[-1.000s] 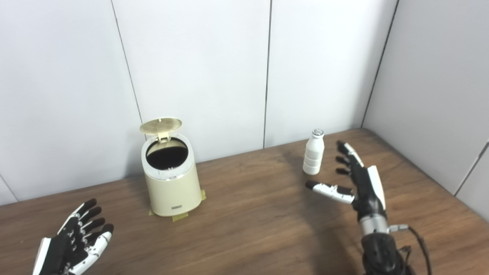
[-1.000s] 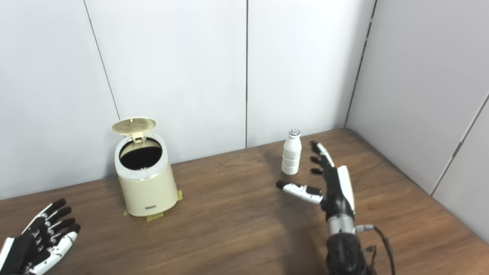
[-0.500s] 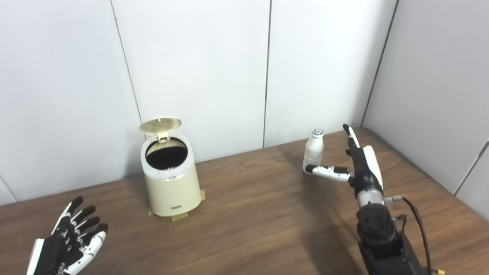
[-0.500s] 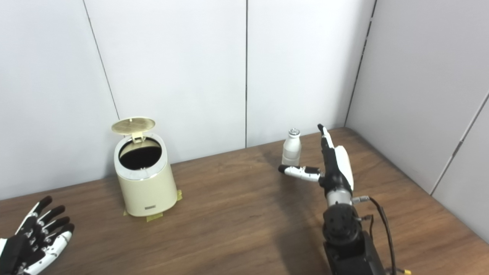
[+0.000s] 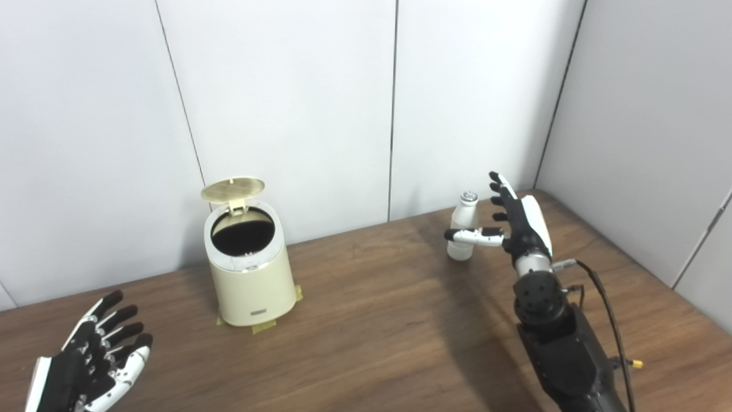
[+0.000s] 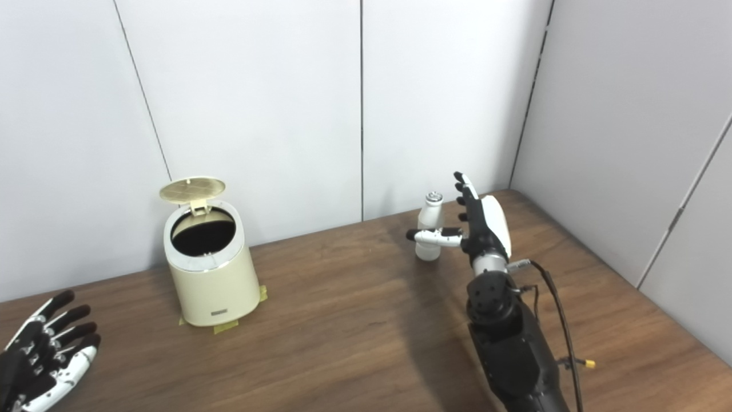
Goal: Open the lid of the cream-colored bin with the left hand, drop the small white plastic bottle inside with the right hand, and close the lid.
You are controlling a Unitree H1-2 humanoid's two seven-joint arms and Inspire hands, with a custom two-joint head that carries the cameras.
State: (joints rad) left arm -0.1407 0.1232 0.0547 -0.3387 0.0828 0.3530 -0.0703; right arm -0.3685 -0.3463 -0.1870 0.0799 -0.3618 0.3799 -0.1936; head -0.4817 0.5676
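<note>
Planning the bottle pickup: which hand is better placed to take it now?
Right. The right hand is open right beside the bottle, thumb across it; the left hand waits far off, left of the bin.

Sitting on the one wooden table (image 5: 366,337) are one cream-colored bin (image 5: 250,277) with one raised lid (image 5: 233,189) and one small white bottle (image 5: 462,232), with two robot hands showing.

The bottle (image 5: 462,234) stands on the table (image 5: 372,337) just left of the right hand (image 5: 517,223), its thumb crossing in front. The bin (image 5: 247,266), lid (image 5: 233,189) raised behind its mouth, sits far left of that hand, right of the left hand (image 5: 91,363).
</note>
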